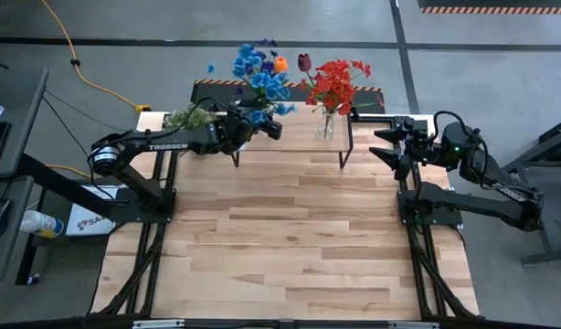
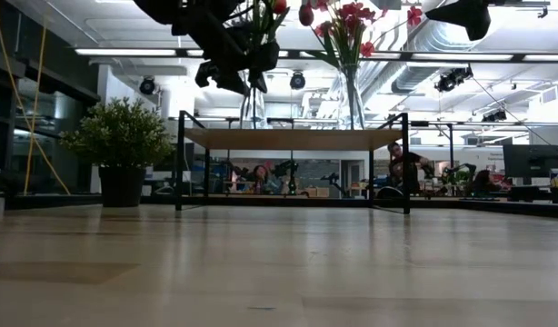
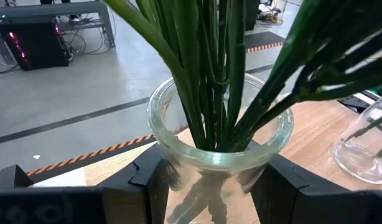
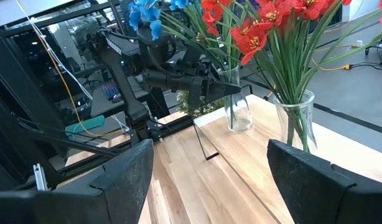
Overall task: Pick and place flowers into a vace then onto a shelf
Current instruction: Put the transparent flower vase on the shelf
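A clear glass vase [image 3: 219, 152] holds green stems topped by blue, orange and dark blooms [image 1: 260, 73]. My left gripper [image 1: 262, 123] is shut on it above the left end of the shelf [image 1: 294, 151], a light wood top on thin black legs. A second glass vase with red flowers [image 1: 328, 119] stands by its base on the shelf's right part. My right gripper [image 1: 390, 146] hovers open past the shelf's right end, holding nothing. My left gripper pinches the vase's upper wall just under the rim [image 3: 169, 165] between its two fingers [image 3: 144, 180], one on each side. The fingers come nearly level from the table's left. The vase stands upright with its base [image 4: 239, 126] at the shelf top; whether it rests there, I cannot tell.
A bushy pale-green potted plant [image 2: 122, 145] stands at the table's far left, behind my left arm. The wide wood-plank tabletop [image 1: 290, 247] stretches from the shelf to the near edge. People sit in the room beyond the table [image 2: 402, 168].
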